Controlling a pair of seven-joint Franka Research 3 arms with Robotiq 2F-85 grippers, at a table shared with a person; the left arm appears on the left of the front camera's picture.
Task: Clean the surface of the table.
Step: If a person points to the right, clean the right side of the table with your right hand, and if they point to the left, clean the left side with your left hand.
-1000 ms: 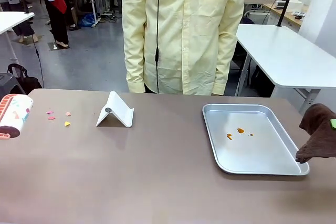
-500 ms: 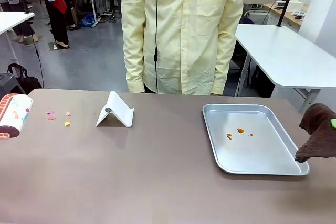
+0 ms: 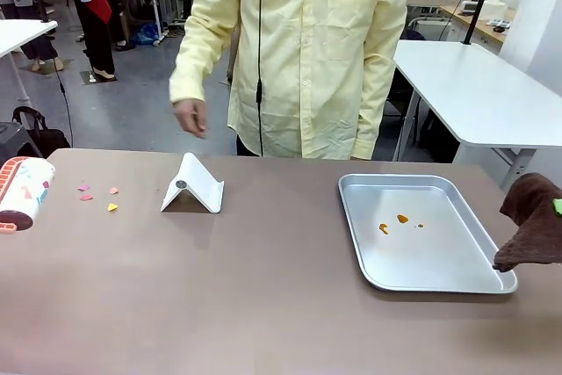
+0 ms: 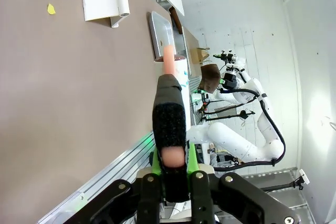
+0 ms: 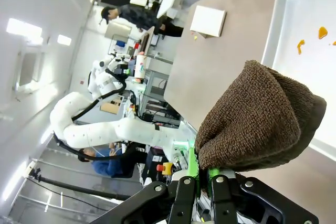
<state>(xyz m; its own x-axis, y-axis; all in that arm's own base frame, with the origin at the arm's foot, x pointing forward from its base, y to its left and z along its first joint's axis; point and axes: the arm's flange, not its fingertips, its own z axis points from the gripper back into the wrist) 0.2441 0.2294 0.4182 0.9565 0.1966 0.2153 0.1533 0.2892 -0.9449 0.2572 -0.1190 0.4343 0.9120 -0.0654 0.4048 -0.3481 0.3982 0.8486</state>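
Table: taupe top stretching lengthwise left to right before the person, near edge being cut off by the frame.
Left gripper: clamping a lint roller at the table's left edge, the roller showing only partly.
Right gripper: pinching a brown cloth at the right edge, the cloth hiding its fingertips.

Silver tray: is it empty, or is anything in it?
Not empty. A few small orange spots of spilled liquid lie near the middle of the tray; the rest of its floor looks bare.
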